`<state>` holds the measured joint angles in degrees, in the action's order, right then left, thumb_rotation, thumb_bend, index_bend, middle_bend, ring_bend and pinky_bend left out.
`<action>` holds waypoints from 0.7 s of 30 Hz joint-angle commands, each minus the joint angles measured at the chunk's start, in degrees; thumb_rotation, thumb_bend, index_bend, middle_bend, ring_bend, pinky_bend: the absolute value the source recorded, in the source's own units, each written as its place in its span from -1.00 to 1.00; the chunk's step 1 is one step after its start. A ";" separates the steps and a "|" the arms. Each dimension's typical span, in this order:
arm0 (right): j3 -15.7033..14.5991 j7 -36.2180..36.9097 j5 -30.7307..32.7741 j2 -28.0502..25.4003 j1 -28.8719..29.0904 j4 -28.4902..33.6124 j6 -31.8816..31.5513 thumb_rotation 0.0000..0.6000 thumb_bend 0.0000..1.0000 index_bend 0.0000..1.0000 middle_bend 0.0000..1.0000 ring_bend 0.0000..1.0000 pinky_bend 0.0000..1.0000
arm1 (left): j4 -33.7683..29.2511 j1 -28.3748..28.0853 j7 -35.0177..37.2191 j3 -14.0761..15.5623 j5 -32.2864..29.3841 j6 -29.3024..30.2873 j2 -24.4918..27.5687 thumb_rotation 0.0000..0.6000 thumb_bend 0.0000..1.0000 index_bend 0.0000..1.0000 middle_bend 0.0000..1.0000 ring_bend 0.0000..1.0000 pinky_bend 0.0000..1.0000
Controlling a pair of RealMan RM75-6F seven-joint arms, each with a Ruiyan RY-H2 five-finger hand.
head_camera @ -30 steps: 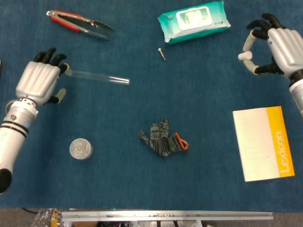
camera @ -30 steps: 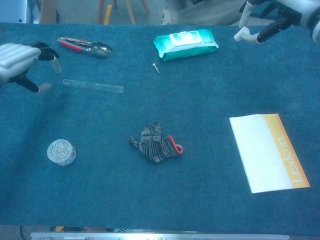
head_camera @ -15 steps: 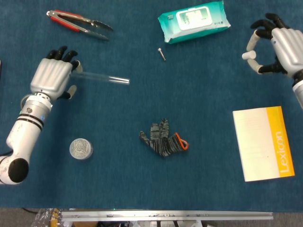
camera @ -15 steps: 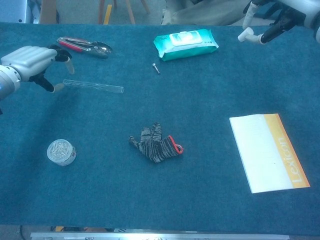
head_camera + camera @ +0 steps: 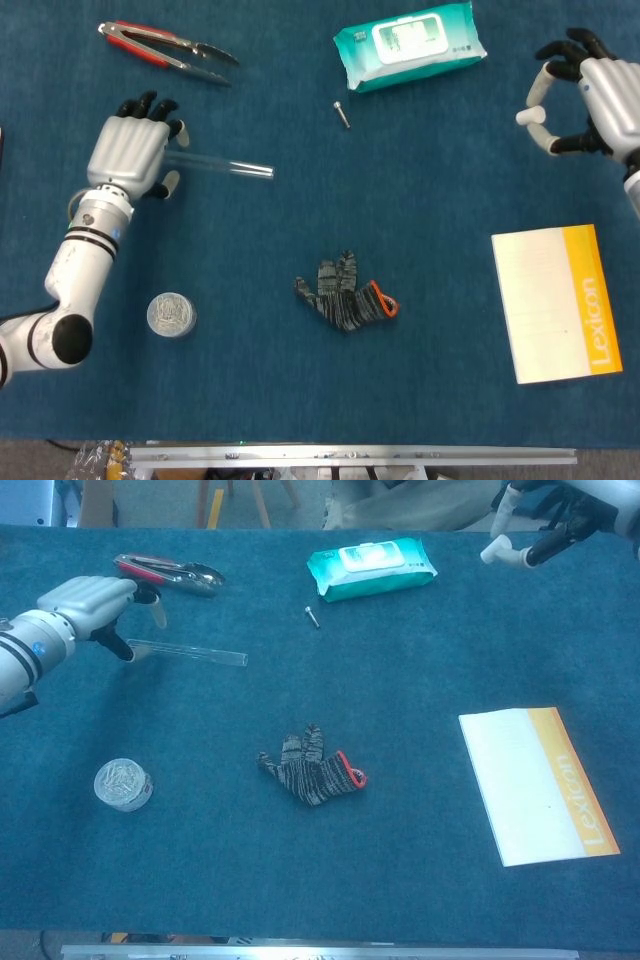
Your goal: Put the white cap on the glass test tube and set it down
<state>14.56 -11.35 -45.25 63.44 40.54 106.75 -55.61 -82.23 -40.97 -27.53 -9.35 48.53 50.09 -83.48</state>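
The glass test tube lies flat on the blue cloth at the left. My left hand hovers over its left end, fingers apart on either side of it, with no grip that I can see. Far right and raised off the table, my right hand pinches the small white cap between thumb and a finger. The two hands are far apart.
Red-handled tongs lie at the back left, a teal wipes pack at the back middle, with a small screw in front of it. A grey glove lies mid-table, a round silver tin front left, a white-and-yellow booklet right.
My left hand has moved right and forward until it covers the tube's left end. The right hand has drifted slightly right, still holding the cap.
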 commanded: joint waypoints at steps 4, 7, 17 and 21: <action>-0.17 0.60 -0.11 -0.20 -0.13 -0.38 0.31 1.00 -0.37 0.17 -0.49 -0.86 -0.53 | 2.51 -1.21 -0.49 0.18 -2.20 -0.19 -2.65 1.00 -0.32 -0.25 -0.72 -0.98 -0.85; -0.27 0.95 -0.16 -0.28 -0.22 -0.59 0.45 1.00 -0.37 0.17 -0.49 -0.86 -0.53 | 3.99 -1.69 -0.76 0.26 -3.19 -0.14 -4.08 1.00 -0.32 -0.25 -0.72 -0.98 -0.85; -0.43 2.45 -0.57 -0.60 -0.60 -1.45 1.08 1.00 -0.37 0.17 -0.49 -0.86 -0.53 | 8.25 -3.08 -1.94 0.11 -6.22 0.06 -7.76 1.00 -0.32 -0.23 -0.71 -0.98 -0.85; -0.43 3.06 -0.84 -0.90 -0.80 -1.60 1.31 1.00 -0.37 0.17 -0.49 -0.86 -0.53 | 9.61 -3.35 -2.42 0.10 -7.41 0.23 -8.94 1.00 -0.32 -0.21 -0.70 -0.98 -0.85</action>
<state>14.13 -8.30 -46.07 62.56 39.76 105.17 -54.33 -72.78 -44.24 -29.84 -9.24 41.28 50.25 -92.26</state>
